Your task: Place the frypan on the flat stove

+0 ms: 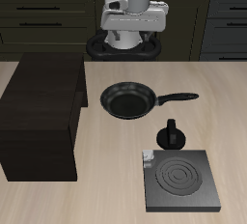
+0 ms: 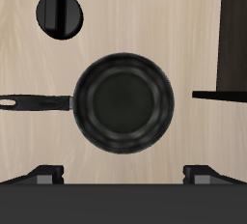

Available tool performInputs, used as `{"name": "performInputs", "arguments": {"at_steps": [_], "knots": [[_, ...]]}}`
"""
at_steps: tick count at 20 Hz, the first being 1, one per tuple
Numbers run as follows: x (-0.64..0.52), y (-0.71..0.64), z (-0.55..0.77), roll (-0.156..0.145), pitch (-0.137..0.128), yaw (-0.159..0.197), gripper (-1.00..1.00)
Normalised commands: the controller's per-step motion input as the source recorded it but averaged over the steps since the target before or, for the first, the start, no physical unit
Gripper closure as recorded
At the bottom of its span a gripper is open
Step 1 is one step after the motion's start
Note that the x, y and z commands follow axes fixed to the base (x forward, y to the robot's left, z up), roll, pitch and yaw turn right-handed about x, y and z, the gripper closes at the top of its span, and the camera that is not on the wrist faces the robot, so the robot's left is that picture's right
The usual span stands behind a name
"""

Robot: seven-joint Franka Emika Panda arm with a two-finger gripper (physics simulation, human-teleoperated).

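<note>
Frypan: flat on the worktop, handle pointing away from the dark wooden box, bare wood all round its rim. Flat stove: nearer the worktop's front edge than the frypan, well apart from it; burner rings bare. Black stove knob: between frypan and stove (just beside the stove's back edge). Claw: above the frypan, fingers spread, grasping nothing.

Frypan mid-table beside wooden box, flat stove nearer the front edge.
</note>
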Motion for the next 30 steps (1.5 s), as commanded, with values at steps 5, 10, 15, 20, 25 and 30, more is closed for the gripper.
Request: {"name": "performInputs", "arguments": {"at_steps": [5,10,15,20,25,30], "knots": [[0.07,0.33,-0.15,0.016,-0.008,0.028,-1.00],[0.03,0.30,-0.24,0.029,0.015,0.025,-1.00],[-0.01,0.25,-0.26,0.022,-0.001,0.004,-1.00],[0.00,0.11,-0.22,-0.001,-0.026,0.020,-1.00],[0.01,0.03,-0.24,-0.006,-0.019,0.009,-1.00],[0.08,-0.02,-0.29,-0.012,0.033,-0.008,-1.00]]}}
